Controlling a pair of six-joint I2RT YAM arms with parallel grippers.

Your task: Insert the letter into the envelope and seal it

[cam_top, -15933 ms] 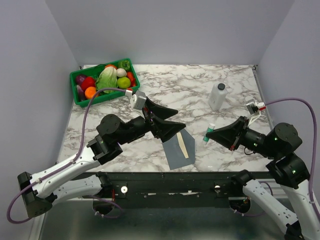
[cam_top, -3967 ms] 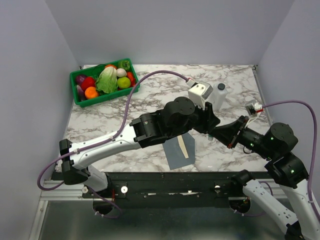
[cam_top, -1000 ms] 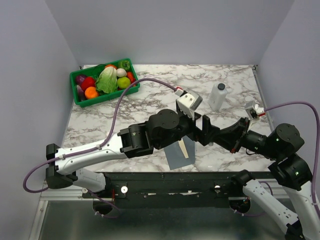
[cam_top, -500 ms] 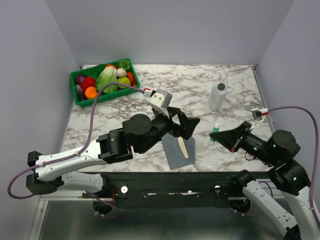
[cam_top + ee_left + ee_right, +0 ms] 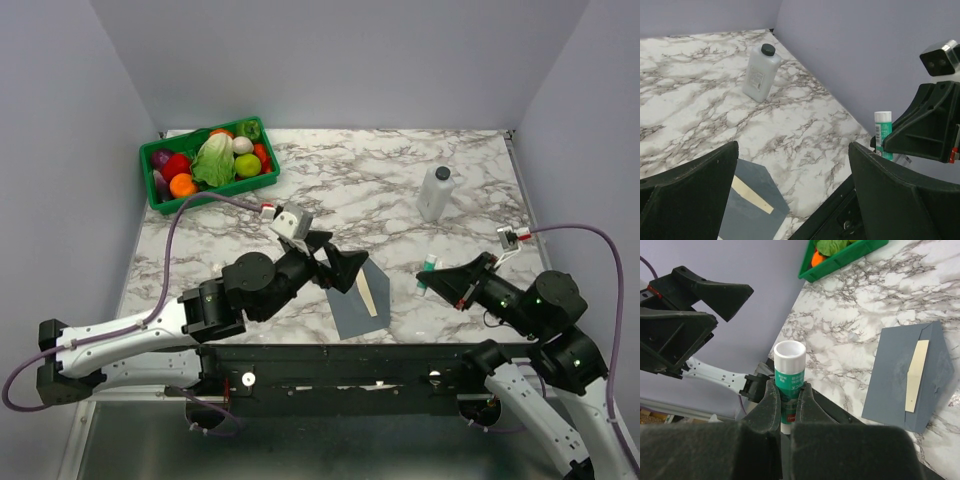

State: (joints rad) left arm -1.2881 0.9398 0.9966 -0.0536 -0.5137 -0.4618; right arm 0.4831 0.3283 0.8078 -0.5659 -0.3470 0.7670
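The slate-grey envelope (image 5: 355, 302) lies flat near the table's front edge, its triangular flap pointing to the right. A narrow cream-tan strip (image 5: 373, 295) lies across it; the rest of the letter is hidden. The envelope also shows in the left wrist view (image 5: 747, 212) and the right wrist view (image 5: 902, 377). My left gripper (image 5: 343, 266) is open and empty, above the envelope's far left corner (image 5: 792, 155). My right gripper (image 5: 443, 277) is shut on a green-and-white glue stick (image 5: 428, 272), held upright right of the envelope (image 5: 789, 371).
A green basket (image 5: 160, 197) of vegetables stands at the far left. A white bottle (image 5: 435, 193) with a black cap stands at the far right, also in the left wrist view (image 5: 760, 72). Purple walls close in three sides; a black rail (image 5: 330, 355) runs along the front.
My left arm has swung back left from beside the right gripper to above the envelope. My right gripper, still holding the glue stick, has moved slightly down.
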